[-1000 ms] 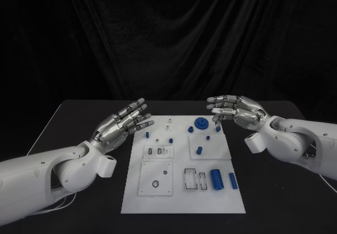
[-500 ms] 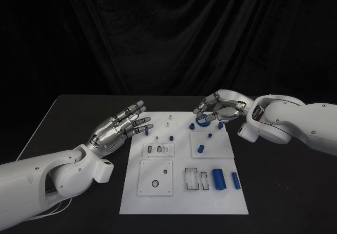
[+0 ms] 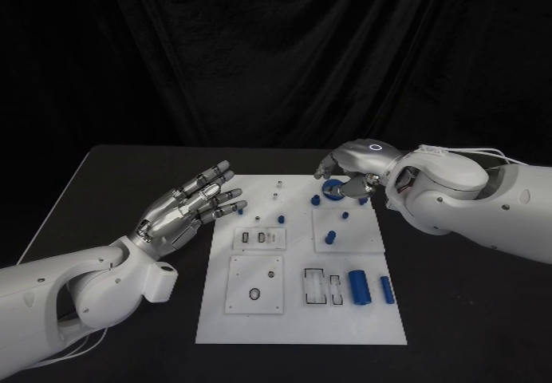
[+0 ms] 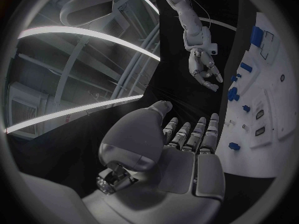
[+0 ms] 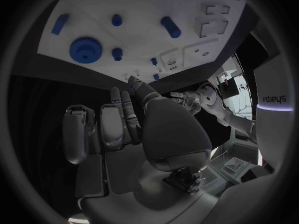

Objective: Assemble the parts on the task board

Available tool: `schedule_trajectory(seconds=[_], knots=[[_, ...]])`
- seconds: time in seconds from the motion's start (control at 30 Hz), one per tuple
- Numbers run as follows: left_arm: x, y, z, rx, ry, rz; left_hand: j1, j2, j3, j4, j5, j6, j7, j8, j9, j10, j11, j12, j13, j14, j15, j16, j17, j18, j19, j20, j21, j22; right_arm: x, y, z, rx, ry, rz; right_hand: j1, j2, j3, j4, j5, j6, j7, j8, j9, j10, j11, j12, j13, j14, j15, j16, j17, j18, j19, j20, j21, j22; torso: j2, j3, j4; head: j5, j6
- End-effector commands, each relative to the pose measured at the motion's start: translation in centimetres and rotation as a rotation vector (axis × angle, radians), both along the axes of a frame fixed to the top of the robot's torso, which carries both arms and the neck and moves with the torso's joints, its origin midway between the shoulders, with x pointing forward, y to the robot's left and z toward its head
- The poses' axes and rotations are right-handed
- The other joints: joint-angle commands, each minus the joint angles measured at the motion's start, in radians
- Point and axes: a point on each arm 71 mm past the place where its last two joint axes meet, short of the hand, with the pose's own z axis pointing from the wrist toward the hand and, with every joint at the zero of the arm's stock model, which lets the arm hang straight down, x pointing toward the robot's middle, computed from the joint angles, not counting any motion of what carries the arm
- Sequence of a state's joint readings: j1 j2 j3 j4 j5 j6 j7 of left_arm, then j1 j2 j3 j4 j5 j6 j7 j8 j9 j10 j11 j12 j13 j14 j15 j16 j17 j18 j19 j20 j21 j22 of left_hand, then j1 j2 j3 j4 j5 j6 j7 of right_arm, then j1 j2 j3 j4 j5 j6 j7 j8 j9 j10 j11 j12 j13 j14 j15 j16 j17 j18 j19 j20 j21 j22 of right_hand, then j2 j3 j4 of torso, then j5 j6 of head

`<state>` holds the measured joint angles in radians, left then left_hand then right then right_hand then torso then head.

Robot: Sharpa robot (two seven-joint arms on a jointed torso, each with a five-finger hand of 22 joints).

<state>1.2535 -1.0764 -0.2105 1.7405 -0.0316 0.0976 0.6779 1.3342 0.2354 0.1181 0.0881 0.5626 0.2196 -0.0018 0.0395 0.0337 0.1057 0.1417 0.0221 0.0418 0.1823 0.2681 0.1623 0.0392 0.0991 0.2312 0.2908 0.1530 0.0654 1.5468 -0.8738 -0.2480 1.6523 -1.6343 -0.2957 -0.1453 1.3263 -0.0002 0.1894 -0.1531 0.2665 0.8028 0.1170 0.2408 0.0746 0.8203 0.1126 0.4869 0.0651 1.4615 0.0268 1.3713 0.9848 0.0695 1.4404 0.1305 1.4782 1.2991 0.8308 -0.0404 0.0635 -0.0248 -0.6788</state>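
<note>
Dim all round, black backdrop behind the table (image 3: 115,175); brightest on the white board (image 3: 301,319). Fisheye-bent edges at both wrists.

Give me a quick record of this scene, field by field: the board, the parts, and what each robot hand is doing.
surface: black table
task board: white plate, mid-table
parts: blue round gear-like piece at far edge; two blue cylinders near right side
left robot hand: fingers spread, holding nothing, beside board's left edge
right robot hand: above the round piece; contact unclear
</note>
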Motion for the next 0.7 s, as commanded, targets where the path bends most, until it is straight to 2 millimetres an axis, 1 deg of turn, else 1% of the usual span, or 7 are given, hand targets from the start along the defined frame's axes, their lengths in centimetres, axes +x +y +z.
schedule_trajectory(seconds=[0.03, 0.1, 0.27, 0.4, 0.5, 0.6, 0.7], knots=[[-0.2, 0.5, 1.5, -0.139, -0.165, 0.049, -0.012, 0.000, 0.006, -0.001, -0.003, 0.002, 0.006, -0.005, 0.000, -0.005, 0.005, 0.001, -0.001, -0.007, 0.001, -0.003, -0.001, -0.009, -0.005, 0.001, -0.004, -0.001, 0.2, -0.2, 0.6, -0.085, -0.177, -0.045, 0.000, -0.016, 0.005, 0.007, -0.010, -0.001, -0.010, -0.009, 0.002, 0.002, 0.000, -0.010, 0.001, 0.004, -0.002, 0.000, 0.001, -0.013, 0.004, 0.000, 0.005, -0.002, 0.011, -0.0021, 0.0040, -0.005, 0.008], [-0.2, 0.6, 1.5, -0.137, -0.165, 0.051, -0.013, -0.001, 0.007, -0.002, -0.003, 0.001, 0.006, -0.005, 0.000, -0.004, 0.006, 0.001, -0.001, -0.008, 0.001, -0.004, -0.001, -0.009, -0.005, 0.001, -0.004, -0.001, 0.3, -0.2, 0.5, -0.093, -0.184, -0.051, -0.006, -0.022, 0.004, 0.013, -0.023, 0.001, -0.012, -0.015, 0.003, -0.011, 0.000, -0.020, 0.000, 0.005, -0.003, 0.000, 0.004, -0.012, 0.002, -0.001, 0.003, -0.006, 0.017, -0.0024, 0.0064, -0.007, 0.013], [0.0, 0.6, 1.4, -0.142, -0.155, 0.054, -0.016, 0.001, 0.011, -0.003, -0.004, 0.003, 0.008, -0.005, 0.000, -0.002, 0.008, 0.001, 0.000, -0.008, 0.001, -0.003, 0.000, -0.009, -0.007, 0.001, -0.005, -0.002, 0.6, -0.3, 0.1, -0.085, -0.175, -0.057, -0.006, -0.028, 0.004, 0.021, -0.032, 0.000, -0.013, -0.026, 0.004, -0.033, 0.002, -0.035, 0.001, 0.004, -0.003, -0.002, 0.006, -0.011, -0.001, -0.001, 0.000, -0.010, 0.023, -0.0027, 0.0117, -0.012, 0.015], [0.1, 0.6, 1.3, -0.148, -0.146, 0.059, -0.016, 0.001, 0.012, -0.003, -0.004, 0.003, 0.008, -0.005, 0.000, -0.002, 0.008, 0.001, 0.000, -0.008, 0.001, -0.003, -0.001, -0.009, -0.007, 0.001, -0.005, -0.002, 0.8, -0.3, -0.4, -0.077, -0.159, -0.058, -0.007, -0.027, 0.004, 0.024, -0.033, -0.001, -0.011, -0.029, 0.005, -0.033, 0.003, -0.036, 0.002, 0.004, -0.002, -0.001, 0.008, -0.011, -0.001, 0.000, 0.000, -0.009, 0.024, -0.0031, 0.0113, -0.016, 0.022], [0.2, 0.6, 1.3, -0.150, -0.144, 0.061, -0.016, 0.001, 0.012, -0.004, -0.003, 0.005, 0.009, -0.005, 0.000, -0.001, 0.009, 0.002, 0.000, -0.008, 0.001, -0.003, 0.000, -0.009, -0.007, 0.001, -0.005, -0.002, 0.8, -0.4, -0.8, -0.069, -0.155, -0.056, -0.009, -0.027, 0.006, 0.038, -0.038, 0.012, -0.006, -0.035, 0.009, -0.015, 0.004, -0.030, 0.007, 0.015, 0.001, 0.017, 0.058, -0.012, 0.000, 0.003, 0.001, -0.006, 0.024, -0.0030, 0.0081, -0.016, 0.024], [0.2, 0.6, 1.3, -0.151, -0.142, 0.063, -0.016, 0.001, 0.012, -0.004, -0.003, 0.005, 0.009, -0.005, 0.000, -0.001, 0.009, 0.002, 0.000, -0.008, 0.001, -0.003, 0.000, -0.009, -0.007, 0.001, -0.005, -0.002, 0.9, -0.5, -1.2, -0.062, -0.137, -0.058, -0.012, -0.032, 0.006, 0.047, -0.046, 0.015, -0.006, -0.042, 0.011, -0.003, 0.003, -0.028, 0.008, 0.020, 0.001, 0.026, 0.080, -0.012, 0.001, 0.003, 0.000, -0.005, 0.024, -0.0045, 0.0128, -0.022, 0.025], [0.3, 0.6, 1.3, -0.152, -0.141, 0.061, -0.016, 0.001, 0.012, -0.004, -0.003, 0.005, 0.009, -0.005, 0.000, -0.001, 0.009, 0.002, 0.000, -0.008, 0.001, -0.003, 0.000, -0.009, -0.007, 0.001, -0.005, -0.002, 0.8, -0.6, -1.4, -0.057, -0.123, -0.060, -0.012, -0.033, 0.006, 0.049, -0.050, 0.015, -0.005, -0.044, 0.011, -0.001, 0.003, -0.029, 0.008, 0.020, 0.001, 0.027, 0.082, -0.011, 0.000, 0.003, 0.000, -0.006, 0.024, -0.0031, 0.0112, -0.024, 0.023]])
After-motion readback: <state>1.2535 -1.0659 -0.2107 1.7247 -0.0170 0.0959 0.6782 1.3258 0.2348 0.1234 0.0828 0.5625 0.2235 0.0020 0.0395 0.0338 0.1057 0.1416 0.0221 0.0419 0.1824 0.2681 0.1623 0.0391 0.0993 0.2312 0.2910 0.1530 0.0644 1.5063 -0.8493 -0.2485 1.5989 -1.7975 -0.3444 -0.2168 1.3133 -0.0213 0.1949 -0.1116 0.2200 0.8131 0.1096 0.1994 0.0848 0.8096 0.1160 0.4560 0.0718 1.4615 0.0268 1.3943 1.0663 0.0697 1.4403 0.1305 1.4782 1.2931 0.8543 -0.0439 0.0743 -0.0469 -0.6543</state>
